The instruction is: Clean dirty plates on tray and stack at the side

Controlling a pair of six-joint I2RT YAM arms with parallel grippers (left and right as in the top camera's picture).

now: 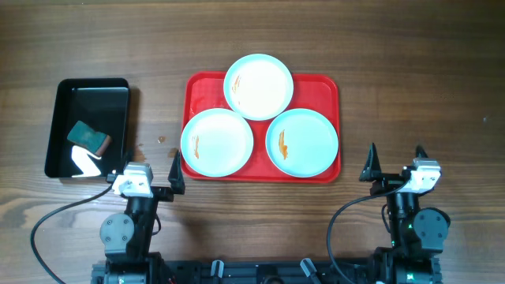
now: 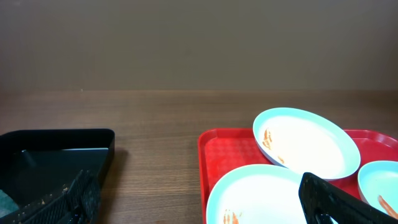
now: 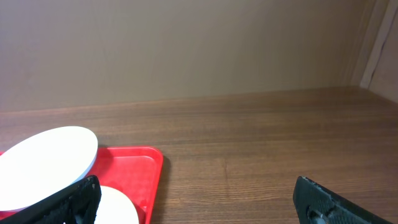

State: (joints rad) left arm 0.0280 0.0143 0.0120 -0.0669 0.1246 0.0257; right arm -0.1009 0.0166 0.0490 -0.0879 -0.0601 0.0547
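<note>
The left gripper [image 1: 147, 168] is seen with its fingers spread wide and nothing held between them, parked at the near edge of the wooden table [image 1: 410, 71], just beside the near left corner of the tray [image 1: 200, 88]. The right gripper [image 1: 395, 160] is likewise spread and empty, and is set off the tray's near right corner.

All three plates are found on the red tray. The far plate [image 1: 258, 86] is laid over the rims of the other two and juts past the tray's far rim. The left plate [image 1: 217, 142] and the right plate [image 1: 302, 142] lie side by side nearer the arms. An orange-brown smear is carried by each of them, so none is judged to be cleaned.

To the left, a black tray [image 1: 104, 99] is placed apart from the red one, and a teal sponge [image 1: 87, 137] is seen lying inside it, untouched.

No plate is stacked at the side. The task is therefore judged to be at its very start, with the sponge to be fetched, three plates to be wiped and all the stacking left to do.
</note>
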